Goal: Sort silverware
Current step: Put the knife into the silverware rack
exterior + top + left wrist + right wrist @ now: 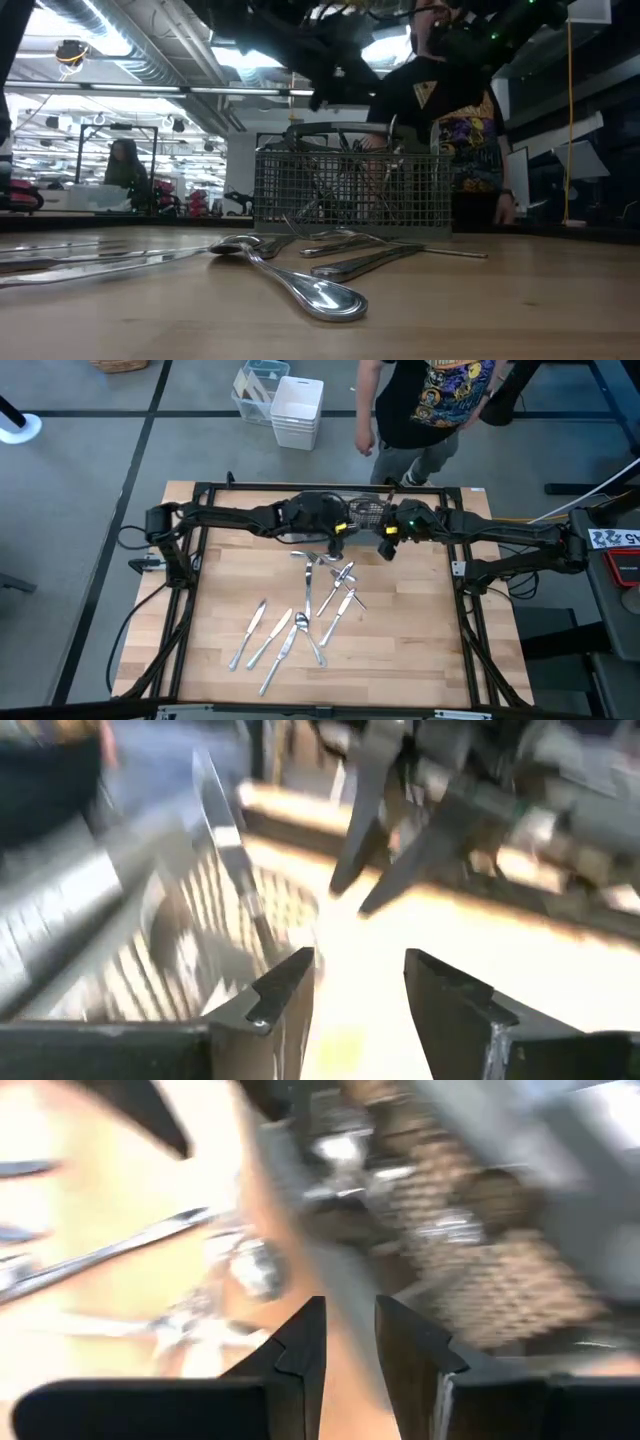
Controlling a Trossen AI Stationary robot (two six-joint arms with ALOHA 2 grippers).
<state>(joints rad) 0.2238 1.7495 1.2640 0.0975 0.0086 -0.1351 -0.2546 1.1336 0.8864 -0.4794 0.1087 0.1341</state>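
Observation:
Several pieces of silverware [310,605] lie flat and scattered on the wooden table's middle; in the low view a spoon [310,290] lies nearest. The grey mesh caddy [367,512] [350,190] stands at the far centre with silverware upright in it. My left gripper [337,548] [360,980] hovers open above the caddy, nothing between its fingers. My right gripper [388,550] [350,1335] hovers to the caddy's near right, its fingers a narrow gap apart with nothing between them. Both are above the table, facing each other.
A black frame [200,490] runs around the table's edges. A person [430,410] stands just beyond the far edge, behind the caddy. White bins [295,410] sit on the floor farther back. Bare wood [420,650] lies at the near right.

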